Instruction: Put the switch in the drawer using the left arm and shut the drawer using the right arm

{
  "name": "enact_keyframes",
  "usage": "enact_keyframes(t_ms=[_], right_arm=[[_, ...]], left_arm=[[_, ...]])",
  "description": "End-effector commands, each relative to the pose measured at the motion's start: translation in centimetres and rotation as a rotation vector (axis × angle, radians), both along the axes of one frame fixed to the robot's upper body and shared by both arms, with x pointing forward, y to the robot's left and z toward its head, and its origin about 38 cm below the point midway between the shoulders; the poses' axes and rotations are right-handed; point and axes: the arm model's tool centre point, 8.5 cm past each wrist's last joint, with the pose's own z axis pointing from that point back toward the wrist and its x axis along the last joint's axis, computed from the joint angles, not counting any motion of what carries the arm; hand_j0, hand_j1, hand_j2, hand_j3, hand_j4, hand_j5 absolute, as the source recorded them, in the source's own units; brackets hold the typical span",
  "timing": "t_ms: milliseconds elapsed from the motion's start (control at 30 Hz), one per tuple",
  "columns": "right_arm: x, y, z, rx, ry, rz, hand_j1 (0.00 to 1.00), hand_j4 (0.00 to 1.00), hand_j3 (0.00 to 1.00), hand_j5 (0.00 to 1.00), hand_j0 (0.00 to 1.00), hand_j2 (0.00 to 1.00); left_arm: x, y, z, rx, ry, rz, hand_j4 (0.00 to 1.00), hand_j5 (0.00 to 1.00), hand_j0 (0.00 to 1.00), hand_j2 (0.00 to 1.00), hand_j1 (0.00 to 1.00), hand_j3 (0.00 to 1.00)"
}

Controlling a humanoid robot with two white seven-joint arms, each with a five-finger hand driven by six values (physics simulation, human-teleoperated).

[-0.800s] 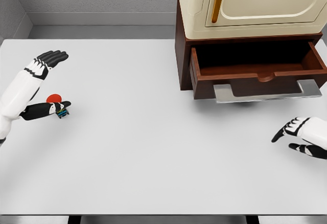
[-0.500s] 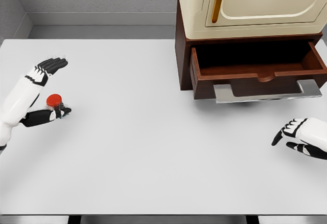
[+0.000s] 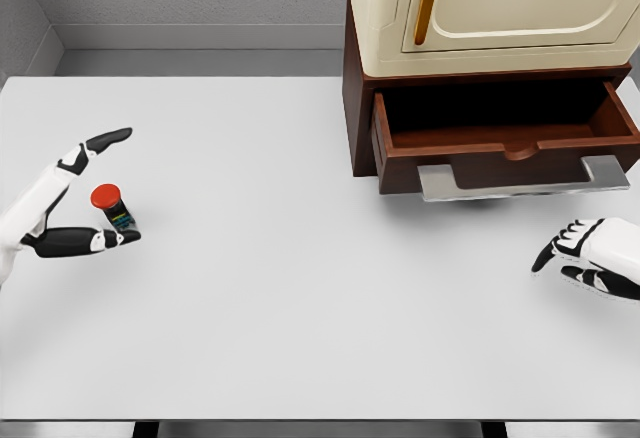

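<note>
We see the white table (image 3: 300, 288) from above. At its left side the left hand (image 3: 70, 198) comes in from the left edge. Its fingers (image 3: 105, 140) are spread wide from the thumb, so the hand makes an open fork. The switch (image 3: 112, 207), with a red round cap and a dark small body, is between the upper fingers and the thumb. Its lower end touches the tip of the thumb; the upper fingers are apart from it. We cannot tell if the switch stands on the table or is lifted a little above it.

At the far right of the table stands a brown cabinet (image 3: 358, 108) with a cream-coloured box (image 3: 500, 8) on top of it. Its drawer (image 3: 505, 143) is pulled out toward us, and its inside is dark. A grey flat handle (image 3: 520, 180) runs along the front of the drawer. The switch is well apart from the drawer.

The right hand (image 3: 590, 258) shows at the right edge, below the drawer handle and not touching it. Its fingers are relaxed, a little bent, and they hold nothing.
</note>
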Motion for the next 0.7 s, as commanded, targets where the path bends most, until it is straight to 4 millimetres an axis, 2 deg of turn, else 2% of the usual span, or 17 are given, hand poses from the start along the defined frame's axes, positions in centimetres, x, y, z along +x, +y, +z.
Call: enact_keyframes(t_ms=[0,33,67,233,300,433,667], right_arm=[[0.0,0.0,0.1,0.004,0.001,-0.002,0.57,0.57,0.57,0.57,0.57,0.57],[0.1,0.0,0.2,0.004,-0.004,-0.001,0.58,0.58,0.58,0.58,0.58,0.58],[0.1,0.0,0.2,0.005,-0.004,-0.002,0.59,0.59,0.59,0.59,0.59,0.59],[0.1,0.0,0.3,0.004,-0.004,-0.001,0.6,0.6,0.6,0.6,0.6,0.6],[0.1,0.0,0.2,0.004,-0.002,-0.002,0.62,0.62,0.62,0.62,0.62,0.62],[0.1,0.0,0.2,0.005,-0.003,-0.002,0.62,0.62,0.62,0.62,0.62,0.62],[0.2,0.0,0.3,0.006,-0.006,-0.003,0.63,0.63,0.63,0.63,0.63,0.63]], left_arm=[[0.4,0.5,-0.3,-0.055,0.063,0.033,1.0,1.0,1.0,1.0,1.0,1.0],[0.8,1.4,-0.8,-0.157,0.143,0.072,1.0,1.0,1.0,1.0,1.0,1.0],[1.0,1.8,-1.2,-0.186,0.178,0.086,1.0,1.0,1.0,1.0,1.0,1.0],[2.7,2.3,-3.0,-0.229,0.399,0.107,1.0,1.0,1.0,1.0,1.0,1.0],[2.5,2.0,-4.2,-0.249,0.45,0.09,1.0,1.0,1.0,1.0,1.0,1.0],[2.5,2.0,-5.8,-0.286,0.501,0.11,1.0,1.0,1.0,1.0,1.0,1.0],[4.0,4.2,-7.3,-0.322,0.52,0.196,1.0,1.0,1.0,1.0,1.0,1.0]])
